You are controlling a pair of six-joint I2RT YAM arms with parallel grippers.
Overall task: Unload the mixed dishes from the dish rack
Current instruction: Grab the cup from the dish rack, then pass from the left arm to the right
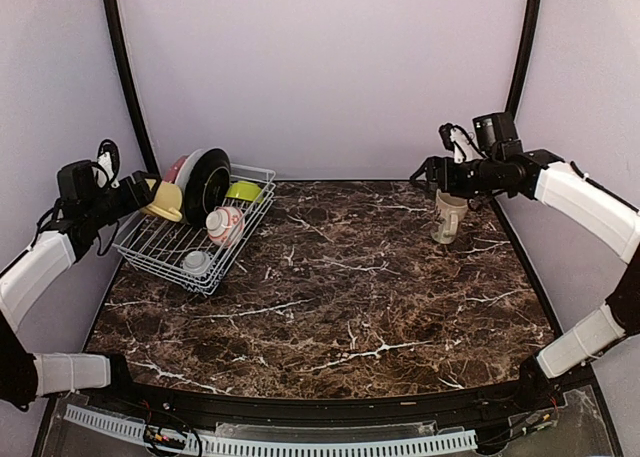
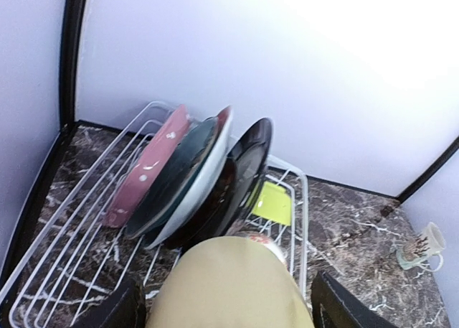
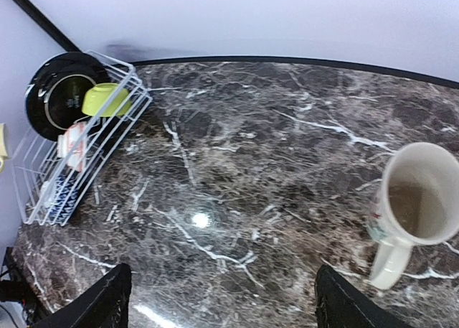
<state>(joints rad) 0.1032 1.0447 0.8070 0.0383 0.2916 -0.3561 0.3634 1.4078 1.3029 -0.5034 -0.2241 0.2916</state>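
The white wire dish rack (image 1: 152, 249) stands at the table's far left. In it lean a red plate (image 2: 154, 163) and a black plate (image 1: 207, 182), and it also holds a lime-green bowl (image 1: 245, 190), a red-and-white small bowl (image 1: 225, 224) and a striped small bowl (image 1: 196, 262). My left gripper (image 1: 143, 190) is shut on the yellow mug (image 1: 166, 200), holding it over the rack's left end. That mug (image 2: 229, 285) fills the gap between the fingers. A cream patterned mug (image 1: 447, 217) stands upright on the table at the right. My right gripper (image 1: 435, 172) hangs open just above it, holding nothing.
The dark marble table (image 1: 340, 287) stretches between the rack and the cream mug (image 3: 412, 206). Pale walls close in behind and on both sides, with black corner posts (image 1: 125, 67). The rack (image 3: 43, 170) sits tight against the left wall.
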